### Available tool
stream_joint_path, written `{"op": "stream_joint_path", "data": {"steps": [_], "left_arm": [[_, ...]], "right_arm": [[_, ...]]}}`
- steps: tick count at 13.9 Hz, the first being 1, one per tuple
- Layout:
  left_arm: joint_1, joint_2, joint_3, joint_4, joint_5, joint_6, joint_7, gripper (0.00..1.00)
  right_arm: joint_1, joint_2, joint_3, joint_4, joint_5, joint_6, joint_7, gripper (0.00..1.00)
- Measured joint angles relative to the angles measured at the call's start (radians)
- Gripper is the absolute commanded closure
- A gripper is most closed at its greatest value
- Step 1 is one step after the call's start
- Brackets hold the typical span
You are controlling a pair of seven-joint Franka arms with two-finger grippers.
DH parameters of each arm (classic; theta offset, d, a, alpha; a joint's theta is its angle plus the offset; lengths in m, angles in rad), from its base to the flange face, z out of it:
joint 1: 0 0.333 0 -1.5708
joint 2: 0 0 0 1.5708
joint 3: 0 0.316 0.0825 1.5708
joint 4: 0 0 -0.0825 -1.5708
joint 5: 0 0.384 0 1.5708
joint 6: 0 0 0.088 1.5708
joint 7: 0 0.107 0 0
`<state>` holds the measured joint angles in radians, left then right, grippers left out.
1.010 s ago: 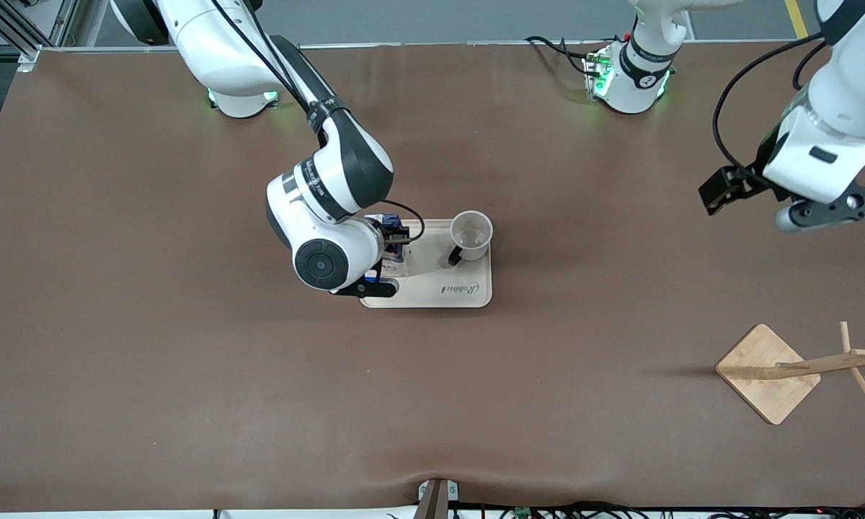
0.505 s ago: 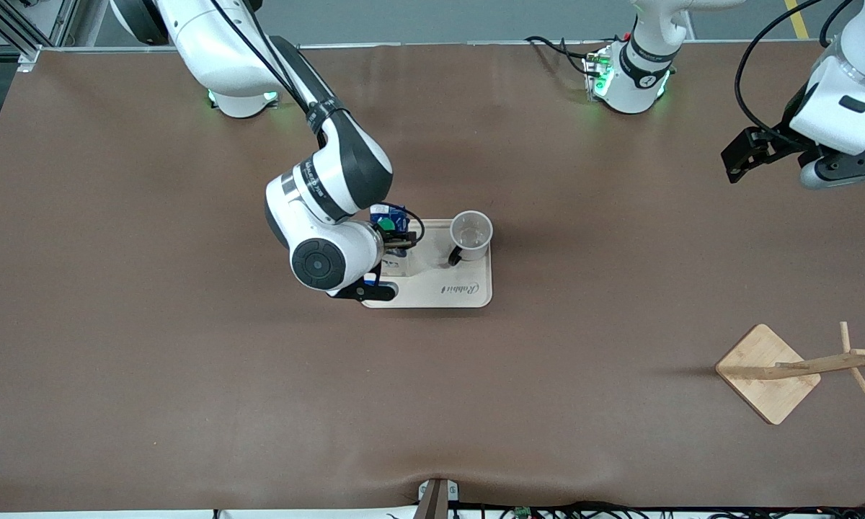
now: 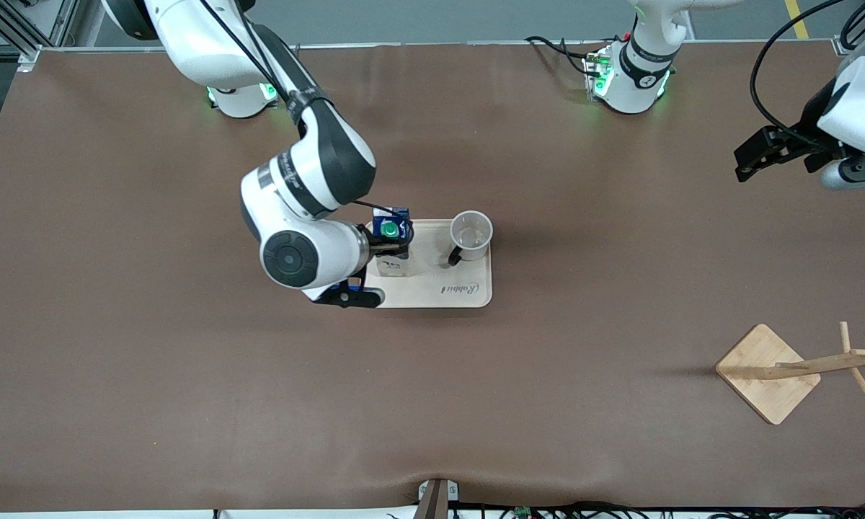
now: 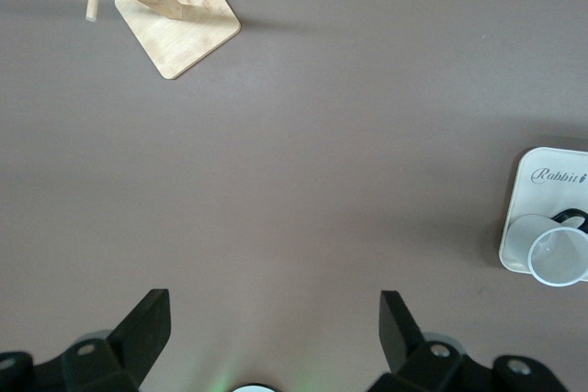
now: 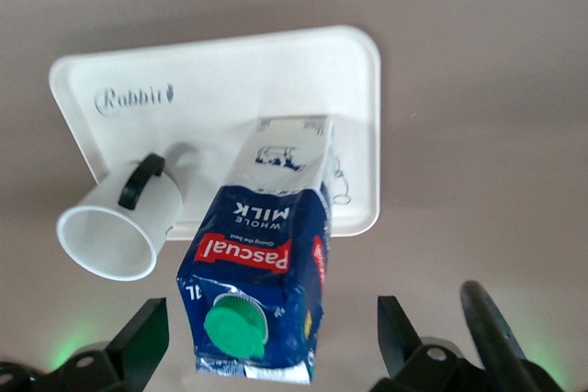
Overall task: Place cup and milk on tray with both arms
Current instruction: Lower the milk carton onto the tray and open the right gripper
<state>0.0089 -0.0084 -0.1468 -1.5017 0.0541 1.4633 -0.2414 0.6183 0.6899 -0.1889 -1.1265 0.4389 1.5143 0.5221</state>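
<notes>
Right gripper (image 5: pixel 266 337) jaws wide, holding nothing, straddling milk (image 3: pixel 392 245) on tray (image 3: pixel 468 292): lift straight, avoiding tipping; left gripper (image 4: pixel 276 332) waiting, empty, wide.

Cream tray (image 3: pixel 468 297) mid-table. Blue-white milk carton (image 3: pixel 392 245), green cap, upright on tray's right-arm end. White cup (image 3: pixel 471 236), black handle, upright beside it.

cup (image 3: pixel 471 235) and milk (image 3: pixel 391 245) side by side on tray (image 3: pixel 447 292)
</notes>
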Motion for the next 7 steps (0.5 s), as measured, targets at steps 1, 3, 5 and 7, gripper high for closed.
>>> {"op": "stream_joint_path", "data": {"steps": [1,3,5,7], "left_arm": [[0.003,0.000,0.001,-0.001,-0.001,0.000,0.002,0.00],[0.003,0.000,0.001,-0.002,-0.009,0.000,0.002,0.00],[0.003,0.001,0.004,-0.006,-0.017,0.002,0.002,0.00],[0.003,0.001,0.006,-0.009,-0.025,0.005,0.002,0.00]], "right_arm": [[-0.004,-0.021,-0.029,0.006,0.000,-0.003,0.000,0.00],[-0.024,-0.076,-0.084,0.012,0.000,-0.041,-0.001,0.00],[-0.067,-0.131,-0.119,0.013,-0.003,-0.103,-0.001,0.00],[-0.123,-0.184,-0.146,0.016,-0.047,-0.160,-0.018,0.00]]}}
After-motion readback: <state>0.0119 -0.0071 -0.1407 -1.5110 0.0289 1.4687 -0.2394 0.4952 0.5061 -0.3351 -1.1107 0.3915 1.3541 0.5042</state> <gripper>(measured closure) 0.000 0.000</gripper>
